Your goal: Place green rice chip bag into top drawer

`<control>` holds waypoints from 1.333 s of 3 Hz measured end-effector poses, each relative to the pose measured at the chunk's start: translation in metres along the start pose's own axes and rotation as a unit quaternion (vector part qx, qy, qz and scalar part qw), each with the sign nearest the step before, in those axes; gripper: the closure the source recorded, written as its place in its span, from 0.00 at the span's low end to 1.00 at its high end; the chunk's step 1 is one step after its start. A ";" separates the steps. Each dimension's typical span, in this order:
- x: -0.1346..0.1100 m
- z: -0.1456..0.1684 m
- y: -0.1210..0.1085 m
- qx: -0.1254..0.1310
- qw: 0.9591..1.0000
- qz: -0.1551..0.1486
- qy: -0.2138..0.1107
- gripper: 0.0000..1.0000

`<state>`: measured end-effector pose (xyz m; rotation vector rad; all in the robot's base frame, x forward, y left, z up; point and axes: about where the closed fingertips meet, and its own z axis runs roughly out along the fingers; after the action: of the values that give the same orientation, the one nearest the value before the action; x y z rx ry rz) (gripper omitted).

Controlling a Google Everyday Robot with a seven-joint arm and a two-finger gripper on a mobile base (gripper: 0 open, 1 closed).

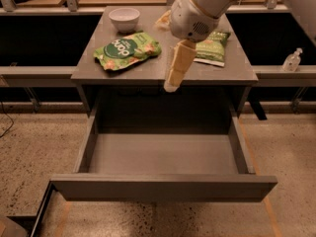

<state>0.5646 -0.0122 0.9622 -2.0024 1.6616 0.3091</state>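
Camera view looks down from the front onto a grey table (148, 74) with the top drawer (163, 186) pulled far out from under the tabletop's front edge, its flat front panel nearest the camera and its grey floor open to view. The green rice chip bag (127, 50) lies flat on the left half of the tabletop, between the left edge and the middle and closer to the front edge than to the back; it is well apart from the drawer and untouched. A white bowl (124, 19) stands behind it near the back left corner, just apart from the bag. A paler, flatter green bag (211, 46) lies on the right half, partly covered by the robot's white arm. The gripper (170, 85) hangs pointing down and slightly left over the middle of the front edge, to the right of the green rice chip bag and not touching it. Its two cream fingers (180, 63) are wide open, though from this view they line up as one tapering shape, and they hold nothing. A small clear bottle (292, 60) stands on a ledge beyond the tabletop's right edge.
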 end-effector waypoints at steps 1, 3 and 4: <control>-0.031 0.044 -0.072 0.011 0.999 -0.011 -0.043 0.00; -0.028 0.052 -0.077 0.020 0.999 0.005 -0.050 0.00; -0.011 0.070 -0.095 0.048 0.997 0.034 -0.056 0.00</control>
<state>0.6644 0.0441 0.9319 -1.8281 1.6454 0.3537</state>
